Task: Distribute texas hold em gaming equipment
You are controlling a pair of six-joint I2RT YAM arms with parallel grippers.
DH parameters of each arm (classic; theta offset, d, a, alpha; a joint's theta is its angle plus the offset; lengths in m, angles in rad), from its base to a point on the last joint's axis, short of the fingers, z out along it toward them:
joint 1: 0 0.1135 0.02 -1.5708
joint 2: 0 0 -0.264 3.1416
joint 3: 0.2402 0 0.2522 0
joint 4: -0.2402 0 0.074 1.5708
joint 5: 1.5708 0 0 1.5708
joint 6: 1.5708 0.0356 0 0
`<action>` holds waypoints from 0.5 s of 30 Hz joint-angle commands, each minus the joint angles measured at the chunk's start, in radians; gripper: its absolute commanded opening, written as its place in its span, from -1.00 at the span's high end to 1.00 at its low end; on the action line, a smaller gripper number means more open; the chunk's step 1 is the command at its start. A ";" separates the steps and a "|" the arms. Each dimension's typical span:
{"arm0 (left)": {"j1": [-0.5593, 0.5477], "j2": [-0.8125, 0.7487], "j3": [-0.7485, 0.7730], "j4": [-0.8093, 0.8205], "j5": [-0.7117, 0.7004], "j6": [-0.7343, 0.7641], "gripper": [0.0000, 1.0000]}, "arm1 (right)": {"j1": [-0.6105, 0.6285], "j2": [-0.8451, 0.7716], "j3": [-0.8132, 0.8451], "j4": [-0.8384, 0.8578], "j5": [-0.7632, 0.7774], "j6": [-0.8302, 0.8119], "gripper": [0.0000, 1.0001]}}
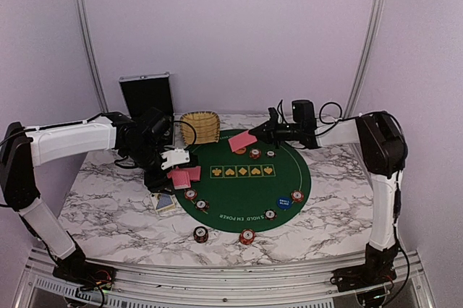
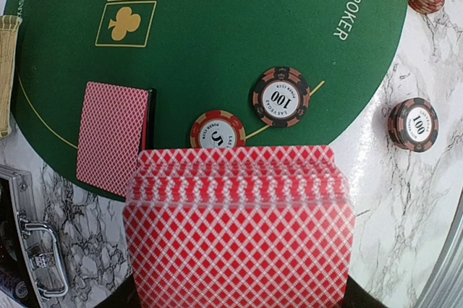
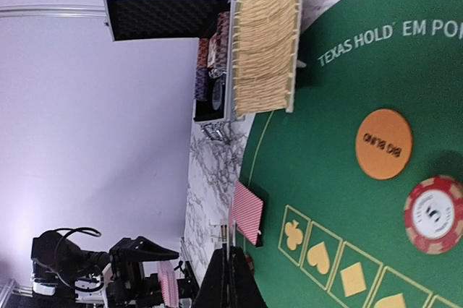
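The round green mat fills the middle of the top view as the dealing ground. Its rim reads "TEXAS HOLD' EM POKER", and a row of suit boxes crosses its centre. The open black case and the wicker basket stand at upper left, likely kept off the play area as stores. At the mat's left edge the left gripper is clamped on a red-backed deck, seemingly a supply to deal from. At upper centre the right gripper pinches a single card, fingers closed on it, above the mat's far edge. Another deck lies flat at the left of the left wrist view. The orange disc says "BIG BLIND" and the chips read "100" or "5"
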 commanded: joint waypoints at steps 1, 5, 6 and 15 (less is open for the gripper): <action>0.003 -0.019 0.016 -0.025 0.013 0.004 0.61 | -0.048 0.115 0.121 -0.099 0.019 -0.071 1.00; 0.003 -0.015 0.024 -0.031 0.014 0.005 0.61 | -0.083 0.229 0.266 -0.137 0.021 -0.078 1.00; 0.003 -0.015 0.025 -0.033 0.014 0.005 0.61 | -0.090 0.255 0.299 -0.144 0.024 -0.078 1.00; 0.003 -0.015 0.028 -0.040 0.016 0.011 0.61 | -0.136 0.384 0.468 -0.185 0.086 -0.082 1.00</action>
